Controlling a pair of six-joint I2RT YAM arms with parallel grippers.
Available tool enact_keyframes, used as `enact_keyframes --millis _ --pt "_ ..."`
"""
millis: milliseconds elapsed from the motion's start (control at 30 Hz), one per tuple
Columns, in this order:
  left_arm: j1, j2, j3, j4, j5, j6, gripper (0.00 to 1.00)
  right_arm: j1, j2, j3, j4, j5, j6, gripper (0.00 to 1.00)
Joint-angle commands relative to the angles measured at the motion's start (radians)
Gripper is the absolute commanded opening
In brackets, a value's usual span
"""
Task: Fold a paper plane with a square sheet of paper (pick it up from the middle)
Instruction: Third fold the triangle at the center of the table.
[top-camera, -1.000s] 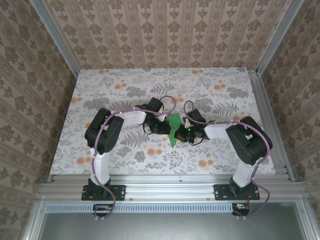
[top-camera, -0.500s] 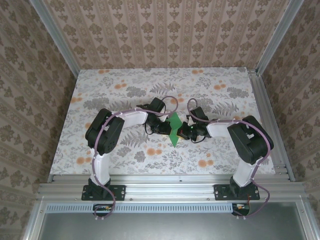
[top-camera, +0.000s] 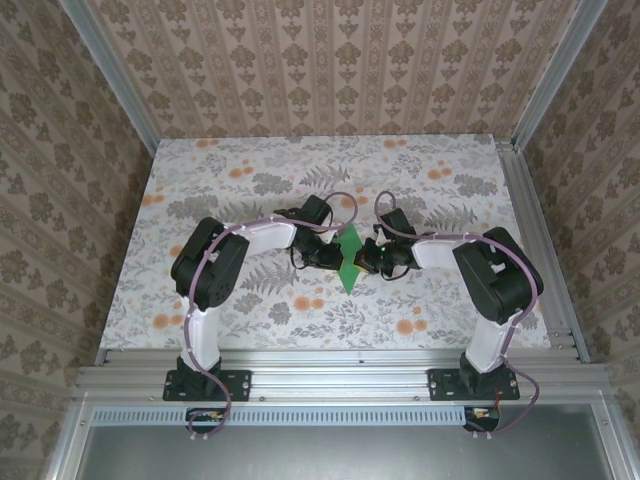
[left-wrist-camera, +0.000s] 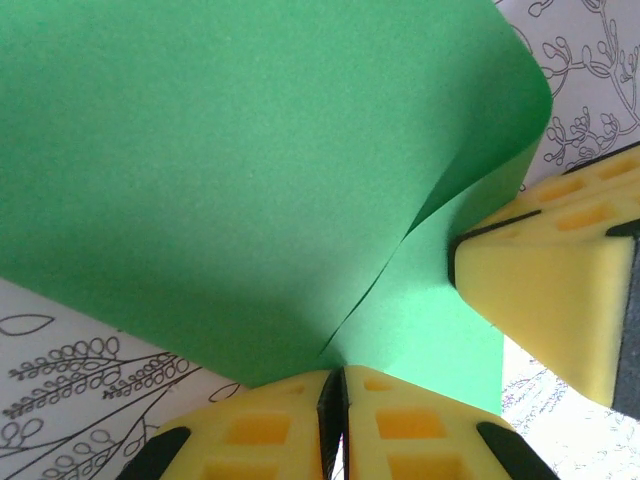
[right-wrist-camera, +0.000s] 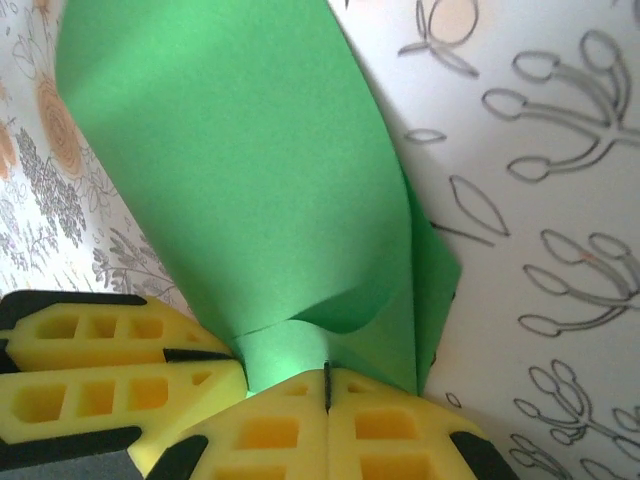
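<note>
L gripper (top-camera: 330, 256) comes in from left, arm bent at elbow, jaws slightly open against the square sheet of paper (top-camera: 350, 258), curled, over table (top-camera: 200, 170) centre; R gripper (top-camera: 370, 258) opposite, clamped on same sheet, pads just beside L's

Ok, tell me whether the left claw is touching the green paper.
Touching. The left wrist view shows the left claw slightly open against an edge of the green paper.
</note>
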Motion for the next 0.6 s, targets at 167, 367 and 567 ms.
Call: enact_keyframes --millis 167,367,567 --pt "-0.001 0.120 -0.080 -0.117 -0.237 0.044 0.14 -0.050 0.032 -0.010 -0.057 0.070 -0.069 0.00" --pt "0.000 0.118 -0.081 -0.126 -0.243 0.051 0.14 -0.100 0.006 -0.020 -0.066 0.068 -0.096 0.00" --pt "0.000 0.115 -0.081 -0.128 -0.238 0.052 0.13 -0.125 0.006 0.000 -0.085 0.066 -0.112 0.00"
